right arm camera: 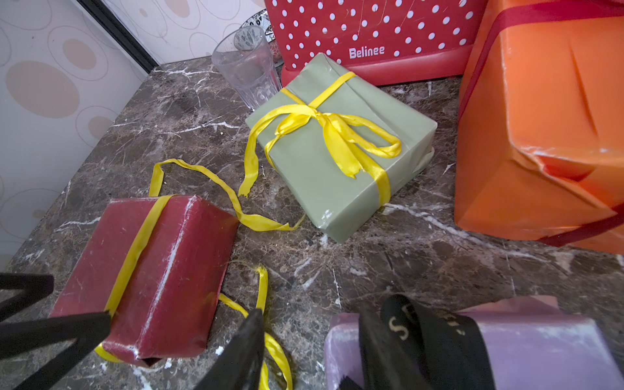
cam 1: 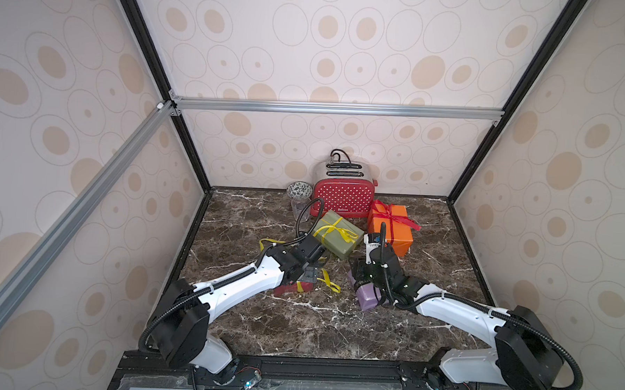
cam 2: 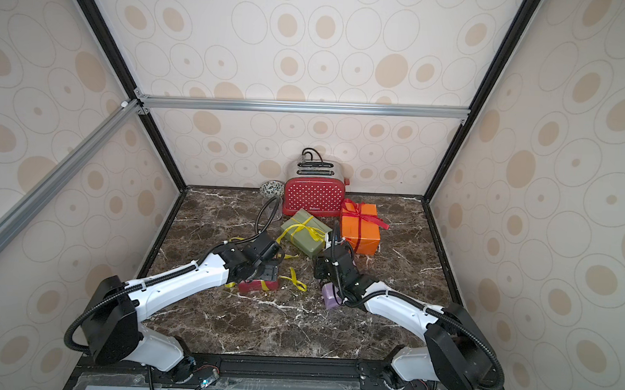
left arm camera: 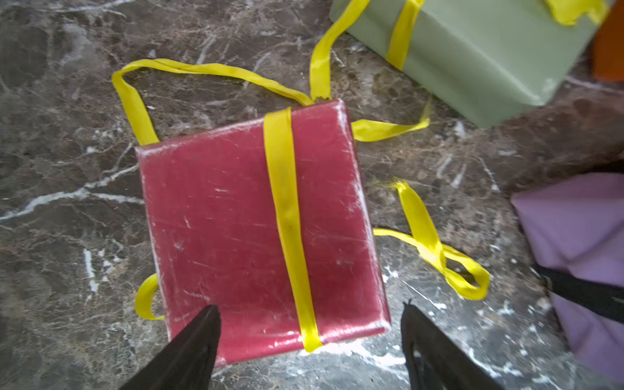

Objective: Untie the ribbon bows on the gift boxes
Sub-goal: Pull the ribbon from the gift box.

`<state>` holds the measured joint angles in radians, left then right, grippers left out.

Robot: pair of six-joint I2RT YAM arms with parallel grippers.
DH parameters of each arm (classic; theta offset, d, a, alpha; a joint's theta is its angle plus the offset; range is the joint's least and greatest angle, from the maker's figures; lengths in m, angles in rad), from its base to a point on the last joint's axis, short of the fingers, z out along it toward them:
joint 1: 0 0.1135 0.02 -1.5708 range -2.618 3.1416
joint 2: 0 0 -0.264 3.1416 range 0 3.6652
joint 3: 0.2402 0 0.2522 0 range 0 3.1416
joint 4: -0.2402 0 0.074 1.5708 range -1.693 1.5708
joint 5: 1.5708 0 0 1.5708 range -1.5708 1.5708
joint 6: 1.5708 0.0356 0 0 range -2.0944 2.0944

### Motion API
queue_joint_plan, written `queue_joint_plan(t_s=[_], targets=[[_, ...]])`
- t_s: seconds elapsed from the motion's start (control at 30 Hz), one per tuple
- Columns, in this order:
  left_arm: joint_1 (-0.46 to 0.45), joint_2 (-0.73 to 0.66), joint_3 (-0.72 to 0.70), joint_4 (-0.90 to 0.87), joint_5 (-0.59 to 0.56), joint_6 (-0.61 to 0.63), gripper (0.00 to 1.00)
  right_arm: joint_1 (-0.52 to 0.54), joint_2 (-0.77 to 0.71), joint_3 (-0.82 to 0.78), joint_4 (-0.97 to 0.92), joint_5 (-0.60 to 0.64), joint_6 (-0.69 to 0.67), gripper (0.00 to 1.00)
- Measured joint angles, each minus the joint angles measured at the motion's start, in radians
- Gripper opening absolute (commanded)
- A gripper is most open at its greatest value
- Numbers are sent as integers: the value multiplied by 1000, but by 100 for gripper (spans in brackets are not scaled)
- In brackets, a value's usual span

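Observation:
My left gripper point(left arm camera: 310, 324) hangs open over the near edge of the dark red gift box point(left arm camera: 236, 219). That box's yellow ribbon point(left arm camera: 287, 209) is undone: one band crosses the top and loose ends trail on the marble. My right gripper point(right arm camera: 310, 351) stands open at the lilac box point(right arm camera: 540, 344). One of its fingers point(right arm camera: 378, 354) hangs above the box beside the black lettered ribbon point(right arm camera: 435, 337), the other above the table. The olive box point(right arm camera: 337, 189) carries a tied yellow bow point(right arm camera: 324, 118). A tied red bow point(cam 1: 388, 212) tops the orange box point(cam 1: 392, 232).
A red white-dotted toaster point(cam 1: 343, 199) stands at the back wall, with a clear glass point(cam 1: 299, 208) and a patterned bowl point(cam 1: 299, 190) to its left. The boxes crowd the table's middle. Walls close in the marble table point(cam 1: 298, 329) on three sides.

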<state>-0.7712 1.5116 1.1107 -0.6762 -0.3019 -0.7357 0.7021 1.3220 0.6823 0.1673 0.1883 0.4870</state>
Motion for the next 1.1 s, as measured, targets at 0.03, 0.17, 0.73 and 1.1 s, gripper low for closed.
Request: queue_joint_plan(t_s=[0.03, 0.17, 0.73, 1.1], targets=[[1, 12, 11, 1, -16, -10, 76, 0, 0, 0, 0, 0, -2, 47], [1, 34, 17, 54, -45, -53, 63, 0, 0, 0, -2, -1, -6, 47], [48, 69, -50, 143, -67, -90, 44, 0, 42, -23, 67, -61, -33, 45], [55, 89, -50, 157, -100, -92, 35, 1, 6, -39, 88, -119, -28, 43]])
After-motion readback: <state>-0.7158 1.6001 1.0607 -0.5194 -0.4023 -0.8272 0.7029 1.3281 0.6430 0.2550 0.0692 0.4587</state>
